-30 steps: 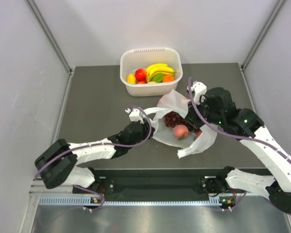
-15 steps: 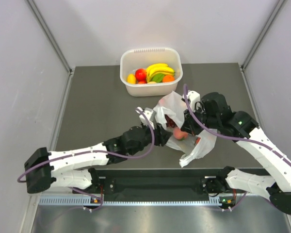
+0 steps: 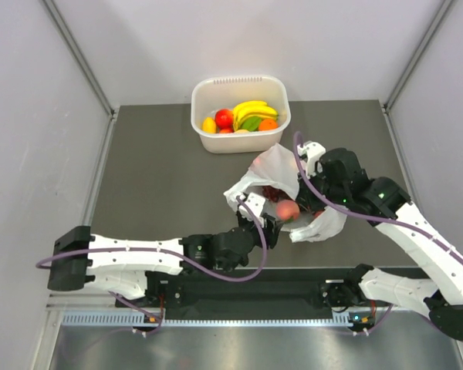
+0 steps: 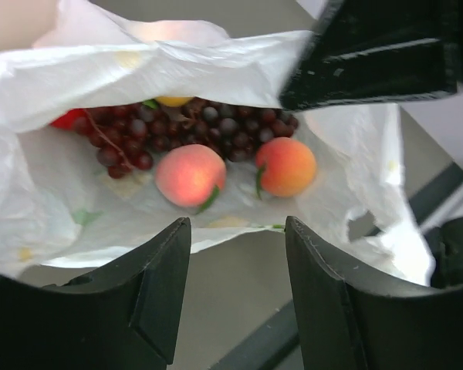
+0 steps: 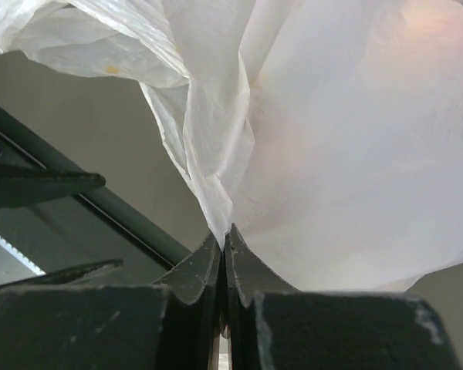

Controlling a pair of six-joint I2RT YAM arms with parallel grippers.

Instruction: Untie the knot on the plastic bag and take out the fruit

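Observation:
The plastic bag (image 3: 276, 166) lies mid-table with its mouth open toward the near edge; no knot shows. In the left wrist view the bag (image 4: 85, 62) holds two peaches (image 4: 189, 175), dark grapes (image 4: 193, 131), a red piece (image 4: 68, 119) and a yellow one. One peach (image 3: 287, 209) shows from above. My left gripper (image 3: 272, 225) is open and empty just in front of the bag's mouth (image 4: 237, 231). My right gripper (image 3: 307, 206) is shut on a fold of the bag's plastic (image 5: 226, 231) and holds it up.
A white tub (image 3: 239, 79) with bananas (image 3: 251, 108) and other fruit stands at the back of the table, just behind the bag. The right arm (image 4: 386, 46) hangs over the bag's right side. The table's near edge lies just below my left gripper.
My left arm has swung right and toward the near edge, ending in front of the bag's mouth. My right gripper has kept its hold and the bag has bunched up and opened.

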